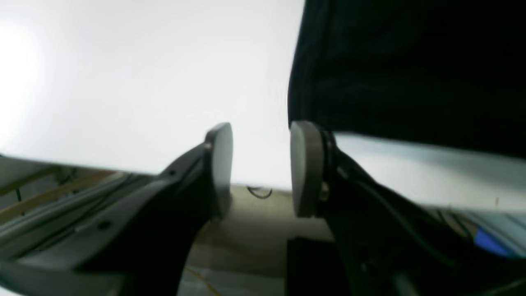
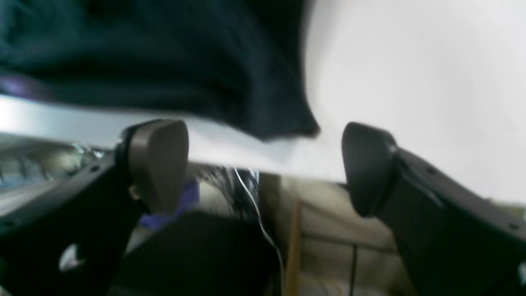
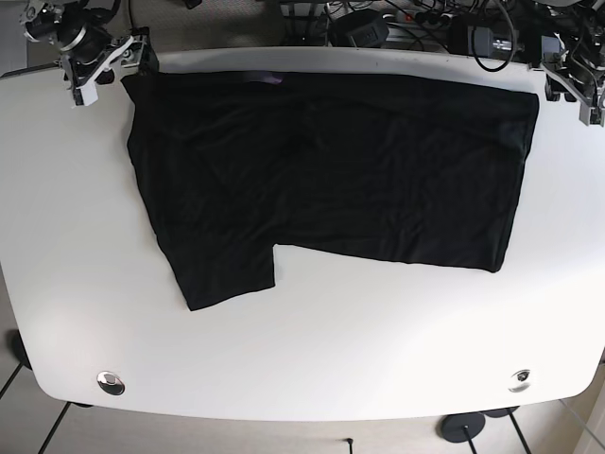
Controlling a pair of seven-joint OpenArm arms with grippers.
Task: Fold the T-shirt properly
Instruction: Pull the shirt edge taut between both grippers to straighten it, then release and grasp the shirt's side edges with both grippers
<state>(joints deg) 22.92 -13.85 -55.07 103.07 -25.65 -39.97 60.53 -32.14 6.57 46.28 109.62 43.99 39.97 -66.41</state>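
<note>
A black T-shirt [image 3: 321, 170] lies flat on the white table [image 3: 302, 359], with one sleeve sticking out toward the front left. My right gripper [image 3: 104, 71] is at the shirt's far left corner. In the right wrist view it [image 2: 263, 164] is open, with the shirt's corner [image 2: 263, 111] just beyond the gap between the fingers. My left gripper [image 3: 577, 90] is at the shirt's far right corner. In the left wrist view it [image 1: 263, 168] is open and empty, its right finger [image 1: 306, 168] beside the shirt's edge [image 1: 370, 74].
Cables and equipment [image 3: 406, 24] crowd the space behind the table's far edge. Two metal discs [image 3: 111, 381] [image 3: 519, 379] sit in the table near its front corners. A dark stand base [image 3: 463, 427] is on the floor in front.
</note>
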